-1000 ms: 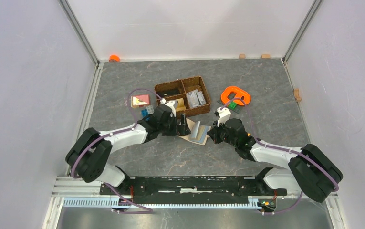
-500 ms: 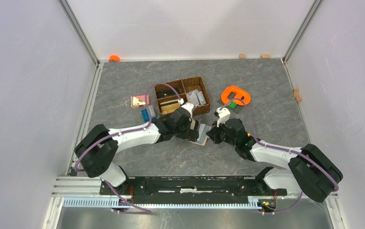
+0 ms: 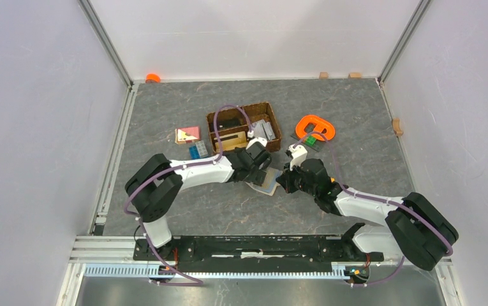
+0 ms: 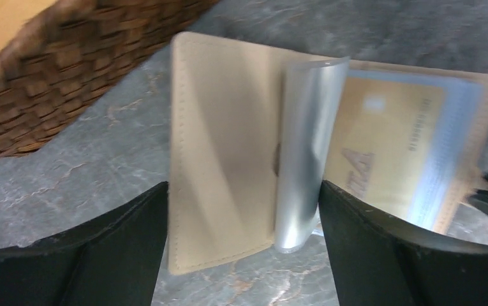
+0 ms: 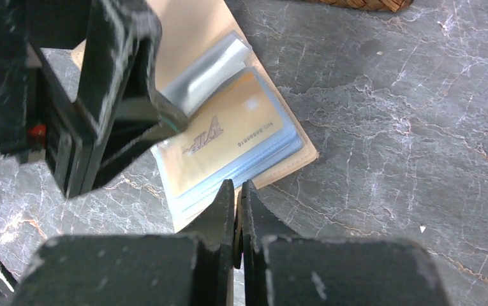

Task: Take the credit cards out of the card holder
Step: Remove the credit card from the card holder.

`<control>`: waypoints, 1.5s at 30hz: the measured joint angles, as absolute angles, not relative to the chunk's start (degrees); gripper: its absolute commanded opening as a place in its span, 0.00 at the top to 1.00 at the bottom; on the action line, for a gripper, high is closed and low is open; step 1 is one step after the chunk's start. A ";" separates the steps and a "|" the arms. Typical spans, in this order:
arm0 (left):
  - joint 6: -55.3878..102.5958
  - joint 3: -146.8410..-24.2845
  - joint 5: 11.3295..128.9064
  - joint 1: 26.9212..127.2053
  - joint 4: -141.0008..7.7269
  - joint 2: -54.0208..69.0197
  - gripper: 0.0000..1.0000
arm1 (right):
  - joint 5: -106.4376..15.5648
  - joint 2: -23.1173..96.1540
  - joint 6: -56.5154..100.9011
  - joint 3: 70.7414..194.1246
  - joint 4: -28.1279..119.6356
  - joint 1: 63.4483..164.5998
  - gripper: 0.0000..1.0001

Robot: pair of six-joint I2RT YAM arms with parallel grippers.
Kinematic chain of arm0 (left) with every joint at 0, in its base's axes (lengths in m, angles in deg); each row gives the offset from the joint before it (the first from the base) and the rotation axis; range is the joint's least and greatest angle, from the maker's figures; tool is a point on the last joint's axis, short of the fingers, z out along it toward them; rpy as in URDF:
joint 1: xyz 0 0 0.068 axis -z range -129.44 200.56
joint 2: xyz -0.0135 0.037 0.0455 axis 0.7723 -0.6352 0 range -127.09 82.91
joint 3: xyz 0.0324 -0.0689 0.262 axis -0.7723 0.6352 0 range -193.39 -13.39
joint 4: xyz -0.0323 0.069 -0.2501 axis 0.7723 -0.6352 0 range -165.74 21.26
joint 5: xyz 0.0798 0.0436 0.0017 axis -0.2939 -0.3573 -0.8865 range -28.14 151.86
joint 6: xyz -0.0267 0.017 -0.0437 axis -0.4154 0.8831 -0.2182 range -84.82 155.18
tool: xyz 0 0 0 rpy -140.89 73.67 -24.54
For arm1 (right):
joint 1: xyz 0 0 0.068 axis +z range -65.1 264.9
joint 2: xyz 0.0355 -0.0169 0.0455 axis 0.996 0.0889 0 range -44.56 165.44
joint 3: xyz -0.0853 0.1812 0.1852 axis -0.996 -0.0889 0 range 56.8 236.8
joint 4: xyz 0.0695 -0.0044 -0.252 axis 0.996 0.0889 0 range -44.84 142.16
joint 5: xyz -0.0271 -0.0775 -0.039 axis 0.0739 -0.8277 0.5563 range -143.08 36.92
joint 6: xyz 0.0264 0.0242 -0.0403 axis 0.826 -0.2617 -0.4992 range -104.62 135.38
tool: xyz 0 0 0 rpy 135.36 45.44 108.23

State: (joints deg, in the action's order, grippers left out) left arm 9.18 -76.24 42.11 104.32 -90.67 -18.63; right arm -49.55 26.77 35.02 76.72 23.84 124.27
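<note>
Between our two grippers, just in front of the woven basket, the card holder lies open on the table. Our right gripper, fingers closed together, meets its near edge, likely to steady it. Our left gripper stands wide open, astride the beige flap and a curled clear sleeve, probably reaching for the gold card in its pocket. Our left arm stretches far across; our right arm bends low.
</note>
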 measured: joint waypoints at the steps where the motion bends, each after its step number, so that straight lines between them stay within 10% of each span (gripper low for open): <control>1: 9.12 -75.96 42.20 103.71 -90.83 -18.59 0.20 | -49.55 26.75 35.04 76.72 23.77 124.27 1.00; 15: 5.03 -62.65 55.14 91.14 -83.79 -9.63 0.73 | -49.53 26.61 35.06 76.72 22.74 124.45 1.00; 27: 4.59 -62.08 57.30 90.79 -82.52 -9.56 0.73 | -49.48 26.61 35.06 76.72 22.77 124.45 1.00; 45: 4.64 -63.15 56.23 90.77 -81.60 -10.37 0.40 | -48.56 24.67 35.08 76.72 22.96 124.45 1.00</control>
State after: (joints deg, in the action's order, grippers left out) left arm 4.64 -63.15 56.23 90.77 -81.60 -10.37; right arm -48.56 24.67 35.08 76.72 22.96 124.45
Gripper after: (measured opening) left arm 0.573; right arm 0.031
